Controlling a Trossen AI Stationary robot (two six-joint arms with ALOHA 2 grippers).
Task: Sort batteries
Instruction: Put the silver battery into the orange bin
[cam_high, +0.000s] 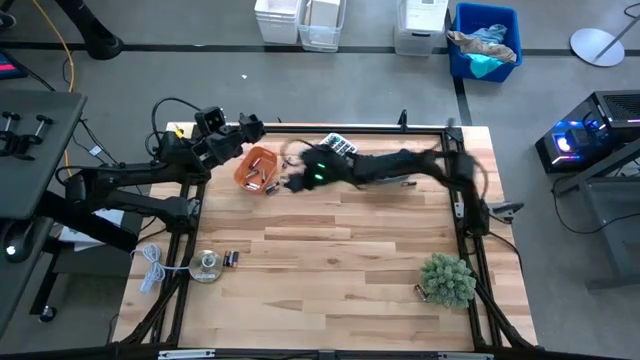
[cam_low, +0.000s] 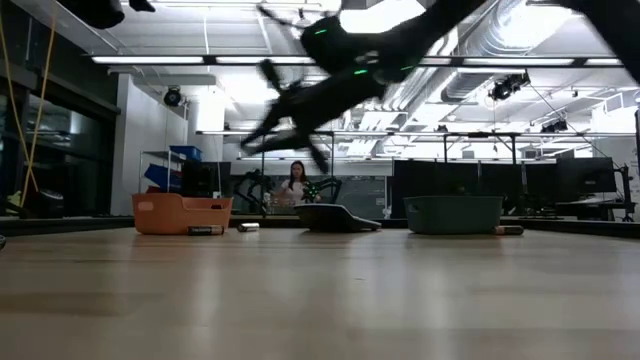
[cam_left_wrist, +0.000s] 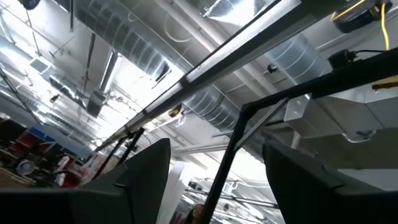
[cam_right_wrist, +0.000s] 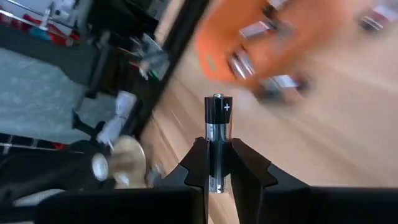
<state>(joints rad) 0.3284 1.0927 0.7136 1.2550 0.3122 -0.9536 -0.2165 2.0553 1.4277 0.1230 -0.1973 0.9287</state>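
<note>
1. Right gripper (cam_right_wrist: 216, 180): fingers shut tight on one battery (cam_right_wrist: 216, 140), up above the counter (cam_high: 330, 270), near its far edge.
2. Carry quickly over the orange bowl (cam_high: 257, 168), then drop gently.
3. Left gripper (cam_high: 248, 128): waiting by the far left corner, fingers apart, holding nothing.

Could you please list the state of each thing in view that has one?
Right gripper: shut on a battery, raised beside the orange bowl.
Orange bowl: upright, batteries inside.
Left gripper: open, empty, pointing upward.
Green bowl: upright, contents hidden.
</note>
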